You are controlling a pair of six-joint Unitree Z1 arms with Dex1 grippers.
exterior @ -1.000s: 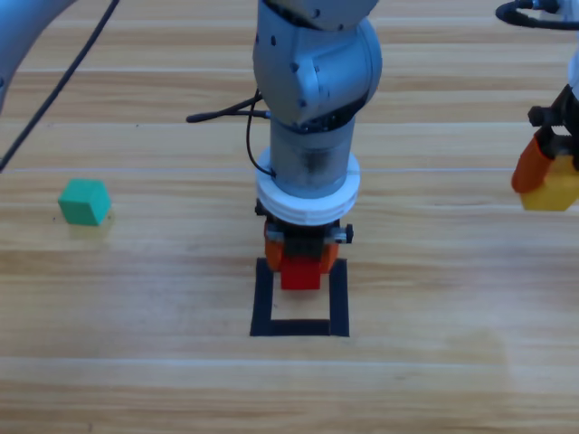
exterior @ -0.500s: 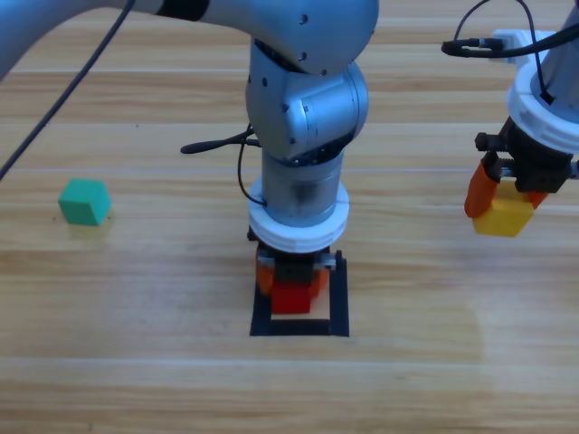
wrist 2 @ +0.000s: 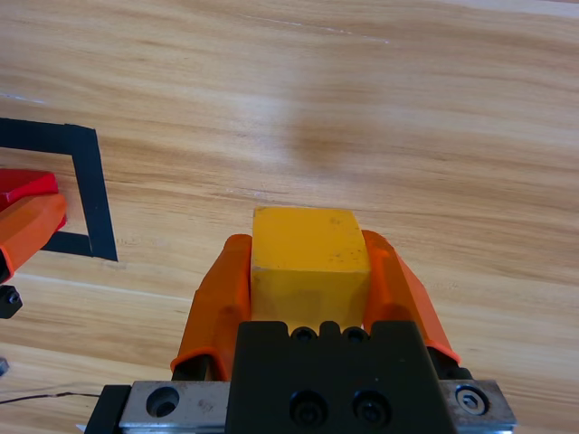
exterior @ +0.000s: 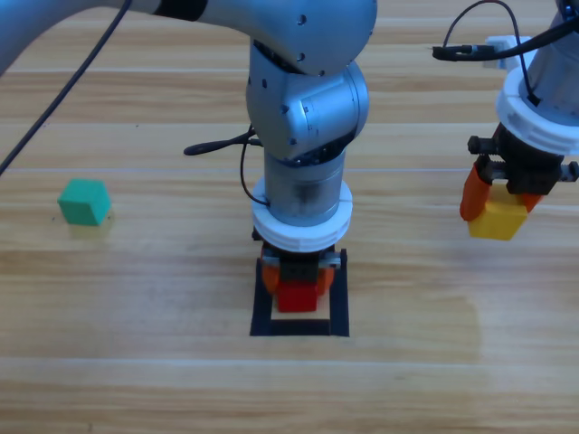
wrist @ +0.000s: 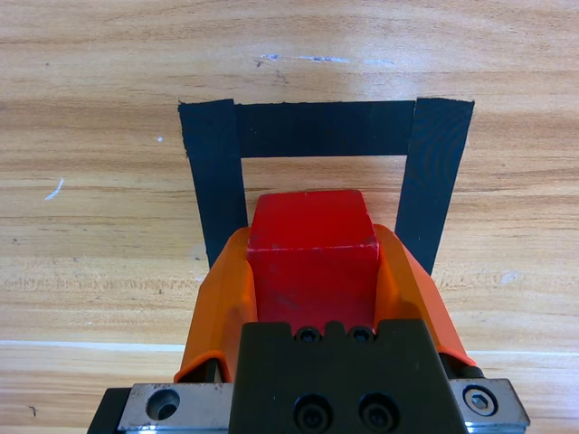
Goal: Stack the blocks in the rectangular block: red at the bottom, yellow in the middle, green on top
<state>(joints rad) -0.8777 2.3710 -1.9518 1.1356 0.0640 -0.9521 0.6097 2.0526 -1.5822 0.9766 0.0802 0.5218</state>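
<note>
The red cube (exterior: 297, 297) (wrist: 312, 253) sits between the orange jaws of my left gripper (exterior: 297, 287) (wrist: 312, 271), which is shut on it over the opening of the black tape rectangle (exterior: 338, 307) (wrist: 321, 128). Whether the cube touches the table I cannot tell. Off to the right, my right gripper (exterior: 496, 210) (wrist 2: 309, 271) is shut on the yellow cube (exterior: 496, 220) (wrist 2: 308, 258) and holds it above the wood. The green cube (exterior: 85, 202) lies alone on the table at the left. In the right wrist view the tape rectangle's corner (wrist 2: 90, 194) and the red cube (wrist 2: 23, 185) show at the left edge.
The left arm's grey body (exterior: 308, 99) stands over the middle of the table and hides the far side of the tape rectangle in the high view. A black cable (exterior: 217, 145) loops out beside it. Bare wood lies between the two grippers and along the front edge.
The left gripper has carried the red cube further into the tape rectangle. The right arm has come in from the right edge with the yellow cube, moving leftward.
</note>
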